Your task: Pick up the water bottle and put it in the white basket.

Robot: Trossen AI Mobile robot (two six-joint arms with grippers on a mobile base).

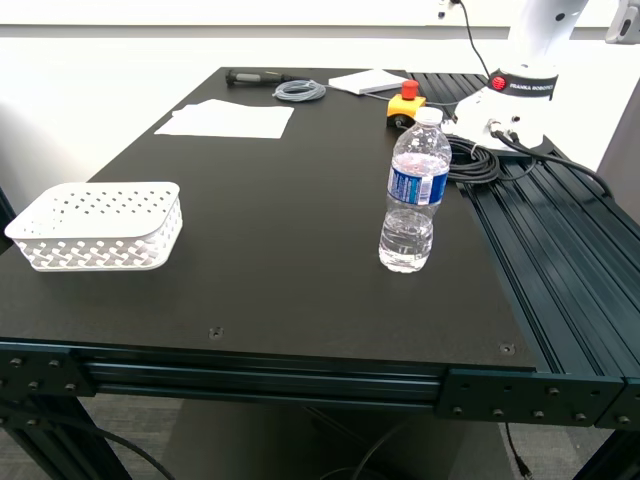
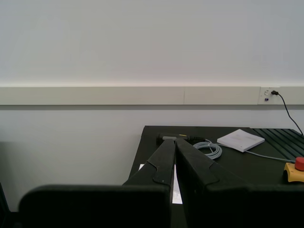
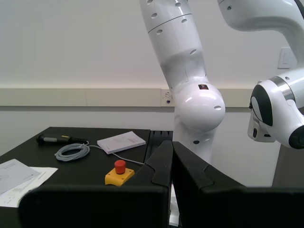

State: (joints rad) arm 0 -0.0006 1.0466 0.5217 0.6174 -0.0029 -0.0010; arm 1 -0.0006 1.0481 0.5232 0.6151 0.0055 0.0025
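Your first hand point(image 2: 175, 142) and second hand point(image 3: 172, 145) are closed, empty; bottle point(image 1: 413, 192) stands right of centre, basket point(image 1: 97, 226) at left edge.

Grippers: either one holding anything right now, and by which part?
Nothing held. My first gripper and my second gripper both have jaws shut on nothing. The water bottle stands untouched on the table.

I count one water bottle point(image 1: 414, 192), one white basket point(image 1: 98, 226), one yellow stop button with a red cap point(image 1: 405, 103), one coiled grey cable point(image 1: 299, 91), one white booklet point(image 1: 367, 81), one black-handled tool point(image 1: 252, 76), and one spread of white paper sheets point(image 1: 226, 119); how many sheets I cannot tell.
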